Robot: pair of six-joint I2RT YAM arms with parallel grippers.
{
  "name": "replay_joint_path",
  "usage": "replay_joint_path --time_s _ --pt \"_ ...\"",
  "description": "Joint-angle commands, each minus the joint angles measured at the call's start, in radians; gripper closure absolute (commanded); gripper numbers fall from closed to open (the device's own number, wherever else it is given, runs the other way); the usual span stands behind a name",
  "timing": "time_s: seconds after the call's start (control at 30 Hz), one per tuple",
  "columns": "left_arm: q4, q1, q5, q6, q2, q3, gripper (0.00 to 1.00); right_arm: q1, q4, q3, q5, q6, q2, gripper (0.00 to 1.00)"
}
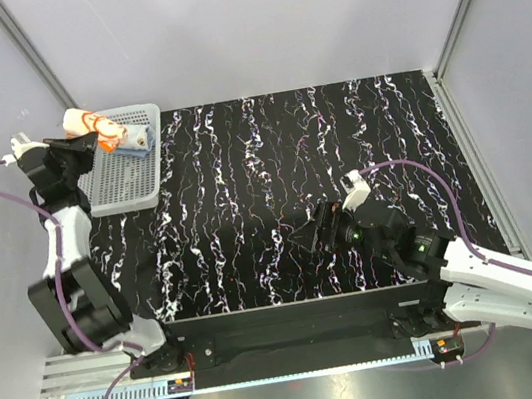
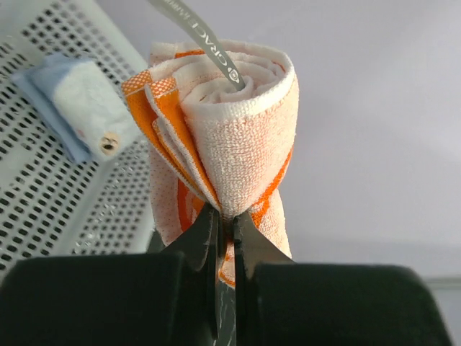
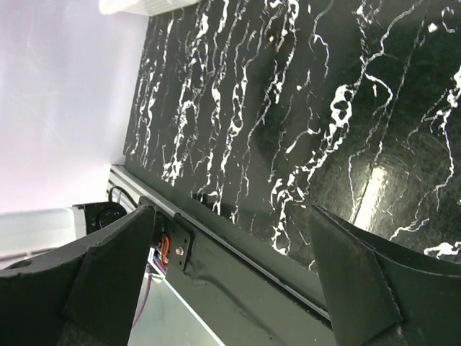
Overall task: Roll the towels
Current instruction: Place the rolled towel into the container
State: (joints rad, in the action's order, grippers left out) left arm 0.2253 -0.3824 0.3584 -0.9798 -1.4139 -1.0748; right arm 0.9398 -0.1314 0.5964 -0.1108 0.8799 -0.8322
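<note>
Orange towel (image 2: 223, 122), rolled into a loose tube with its white reverse showing at the end, hangs in your left pincer (image 2: 225, 231), which is clenched on the roll's lower fold. A grey label (image 2: 198, 36) pokes out of the middle of the coil. You are holding the orange towel off the surface at the far left corner of the white perforated basket (image 1: 127, 186), with the pale wall (image 2: 374, 130) behind it. Blue towel (image 2: 79, 101), also rolled, lies inside that basket near its far rim, just beside the orange roll and apart from it in the wrist view. The basket sits on the far left part of the black, white-veined worktop (image 1: 268, 148). Your right pincer (image 3: 230, 216) is released, its jaws spread wide and holding nothing, well above the worktop near its front edge and right of centre, well apart from both towels.
</note>
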Motion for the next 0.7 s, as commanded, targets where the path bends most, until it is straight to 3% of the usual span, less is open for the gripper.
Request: replay_joint_path --time_s 0.0,0.37,0.53,0.67 --pt "0.12 -0.023 -0.006 -0.071 -0.138 -0.088 1.0 0.004 0.067 -0.023 0.01 0.016 0.005 0.07" --pt "0.22 0.002 -0.025 -0.12 -0.503 -0.266 1.0 0.002 0.056 -0.05 -0.02 -0.007 -0.011 0.06" --pt "0.178 0.037 -0.091 -0.073 -0.571 -0.332 1.0 0.002 0.058 -0.021 -0.015 -0.033 -0.071 0.05" --pt "0.083 0.074 -0.231 -0.072 -0.559 -0.291 1.0 0.002 0.058 -0.009 -0.02 -0.041 -0.108 0.05"
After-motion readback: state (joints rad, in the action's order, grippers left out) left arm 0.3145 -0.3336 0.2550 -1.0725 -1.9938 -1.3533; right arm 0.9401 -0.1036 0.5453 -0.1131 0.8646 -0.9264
